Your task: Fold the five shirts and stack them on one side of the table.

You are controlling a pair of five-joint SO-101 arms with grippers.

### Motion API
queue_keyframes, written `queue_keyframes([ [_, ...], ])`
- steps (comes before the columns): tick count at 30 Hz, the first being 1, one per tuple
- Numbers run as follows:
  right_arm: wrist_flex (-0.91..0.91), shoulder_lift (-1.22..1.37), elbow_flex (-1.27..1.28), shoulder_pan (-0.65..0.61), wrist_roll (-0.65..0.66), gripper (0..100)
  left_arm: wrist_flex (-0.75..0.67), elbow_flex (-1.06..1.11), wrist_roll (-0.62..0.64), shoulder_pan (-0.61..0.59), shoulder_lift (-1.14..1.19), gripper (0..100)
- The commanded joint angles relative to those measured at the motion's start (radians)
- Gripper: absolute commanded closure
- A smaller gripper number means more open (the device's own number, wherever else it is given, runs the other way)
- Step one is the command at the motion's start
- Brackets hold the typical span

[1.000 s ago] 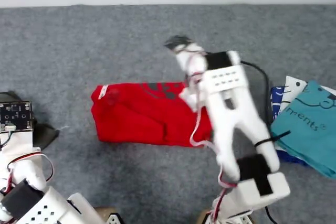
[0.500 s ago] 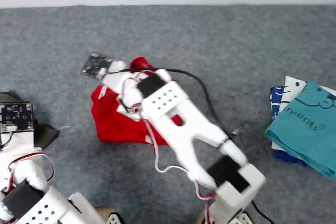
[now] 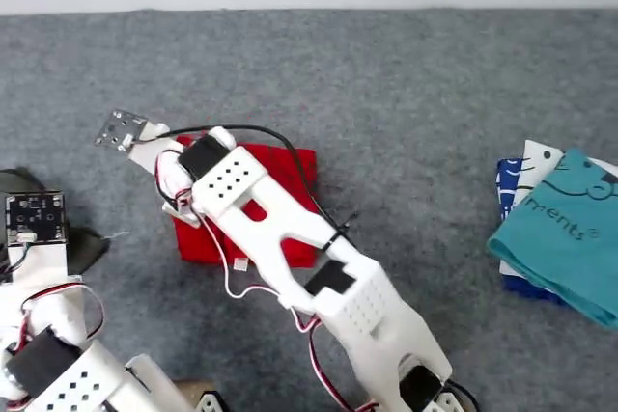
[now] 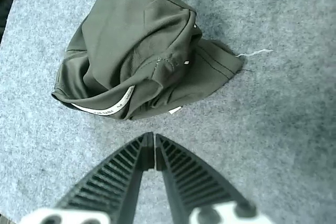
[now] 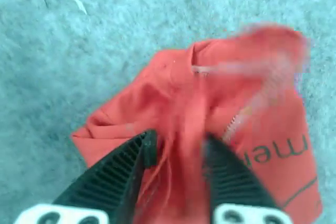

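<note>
Left of centre in the high view, we see the folded red cotton shirt lying flat on the grey felt-covered desk. The right arm stretches diagonally over it from the lower right of the frame. We find the right tool opening over a raised ridge of this shirt, with red cloth filling the gap between its black ribbed jaws. Dark print shows on the fabric beside it.

At the right edge of the high view, well apart from the red garment, a teal folded shirt rests on blue and white folded cloth. At the lower left edge, the left arm stands beside a crumpled dark olive shirt. We see the left tool with its jaws together and holding nothing. It sits over bare desk just beside the olive heap and does not touch it.
</note>
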Motion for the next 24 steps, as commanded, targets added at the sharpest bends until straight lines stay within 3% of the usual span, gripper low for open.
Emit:
queue_keyframes([
  [1,0.120,0.018,-0.259,-0.008,-0.048,67.3,-0.021,-0.004,-0.005,-0.002,0.000,98],
  [4,0.228,0.042,-0.397,0.016,-0.012,74.7,-0.021,-0.007,-0.005,0.000,0.000,98],
  [9,0.358,0.085,-0.466,0.097,0.078,98.8,-0.021,-0.004,-0.005,0.000,0.000,98],
  [18,0.354,0.101,-0.292,0.255,0.083,98.9,-0.018,-0.008,-0.003,-0.008,0.000,98],
  [21,0.344,0.110,-0.226,0.220,0.084,98.9,-0.015,-0.010,-0.003,-0.008,0.000,98],
  [24,0.341,0.145,-0.212,0.108,0.081,98.9,-0.021,-0.010,-0.003,-0.006,0.000,98],
])
